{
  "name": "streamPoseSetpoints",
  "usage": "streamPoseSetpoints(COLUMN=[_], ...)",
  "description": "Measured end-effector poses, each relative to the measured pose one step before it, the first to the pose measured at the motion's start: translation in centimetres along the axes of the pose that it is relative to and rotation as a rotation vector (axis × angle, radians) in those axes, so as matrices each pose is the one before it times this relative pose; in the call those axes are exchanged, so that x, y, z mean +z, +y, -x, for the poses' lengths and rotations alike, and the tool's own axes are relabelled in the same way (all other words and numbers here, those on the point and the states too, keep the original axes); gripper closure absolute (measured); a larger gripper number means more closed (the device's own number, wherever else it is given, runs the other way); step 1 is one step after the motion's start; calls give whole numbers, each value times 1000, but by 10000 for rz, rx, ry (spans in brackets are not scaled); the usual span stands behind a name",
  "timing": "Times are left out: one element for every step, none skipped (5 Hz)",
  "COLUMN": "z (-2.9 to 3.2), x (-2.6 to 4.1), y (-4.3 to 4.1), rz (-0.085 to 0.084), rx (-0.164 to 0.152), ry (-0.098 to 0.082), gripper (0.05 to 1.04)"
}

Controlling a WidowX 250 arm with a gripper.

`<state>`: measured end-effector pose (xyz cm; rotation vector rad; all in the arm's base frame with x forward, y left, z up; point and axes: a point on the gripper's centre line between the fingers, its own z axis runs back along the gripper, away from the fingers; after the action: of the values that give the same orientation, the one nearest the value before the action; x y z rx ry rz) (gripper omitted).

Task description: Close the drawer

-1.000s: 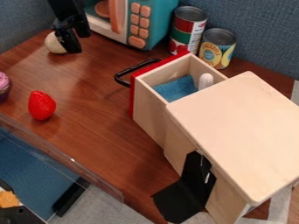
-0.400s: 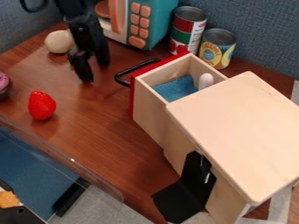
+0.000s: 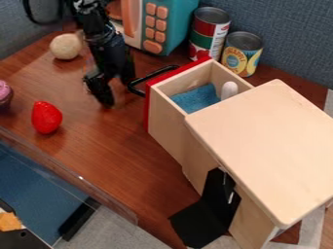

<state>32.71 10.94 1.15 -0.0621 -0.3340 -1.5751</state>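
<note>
- Your tool (image 3: 119, 92) looks partly open, gripping nothing, just left of the handle (image 3: 153, 74).
- The drawer (image 3: 165, 119) juts open from the box (image 3: 263, 146), toward far left.
- Push off-centre and you could jam it; drift right and you might snag the handle.

From where I'm standing, the black gripper (image 3: 118, 92) has swung away from the pale ball (image 3: 65, 46) in the past 1 second, coming forward across the table and over to the drawer's black handle (image 3: 153, 78). It's right by it now; I can't tell if they touch. The ball, partly covered 1 second ago, has come into fuller sight, and a black loop (image 3: 43, 23) has appeared behind.
</note>
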Motion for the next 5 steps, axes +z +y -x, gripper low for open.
streamPoseSetpoints(z=[-1050,-153,-79,-658,-1023], x=[-291,-404,-178,-175,-292], y=[896,1054,484,14,-739], rz=[-34,-10,61,119,204], rx=[-63,168,183,54,18], ry=[41,-22,-47,-80,-88], gripper=[85,84,84,84,84])
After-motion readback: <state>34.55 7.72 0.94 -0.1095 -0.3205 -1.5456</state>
